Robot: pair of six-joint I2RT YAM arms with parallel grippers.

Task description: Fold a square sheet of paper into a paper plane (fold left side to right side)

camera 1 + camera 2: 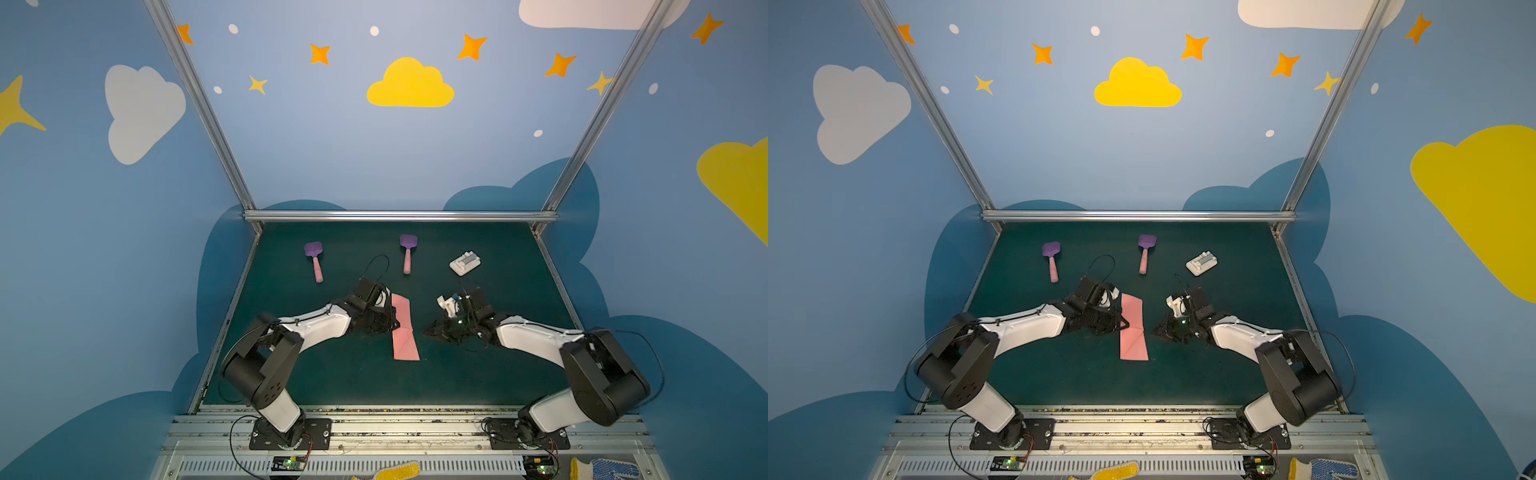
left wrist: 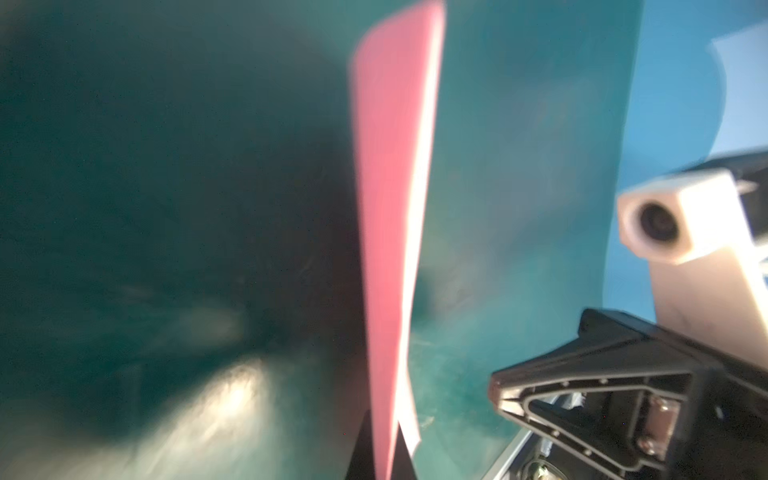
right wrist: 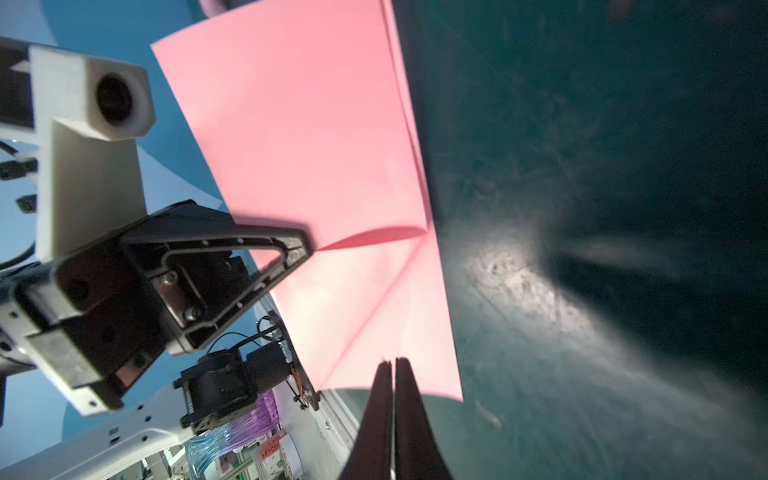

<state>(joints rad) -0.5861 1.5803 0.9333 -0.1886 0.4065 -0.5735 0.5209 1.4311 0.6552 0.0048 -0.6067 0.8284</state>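
Observation:
The square sheet of paper (image 1: 404,332) (image 1: 1133,328) is salmon pink and is held up over mid-mat, folded into a long narrow strip with a cross crease and diagonal creases in its near half. No paper plane is in view. My left gripper (image 1: 395,328) (image 1: 1125,323) sits at the strip's left edge by the cross crease. In the left wrist view its dark fingers (image 2: 361,449) are shut on the paper (image 2: 390,208), which rises between them. My right gripper (image 1: 427,332) (image 3: 392,360) is shut and empty, just right of the strip, with its tips level with the cross crease.
Two purple spatulas with pink handles (image 1: 314,259) (image 1: 408,251) lie on the far part of the mat. A small white plastic block (image 1: 465,263) lies at the far right. An aluminium rail (image 1: 399,215) bounds the back, and blue walls close both sides.

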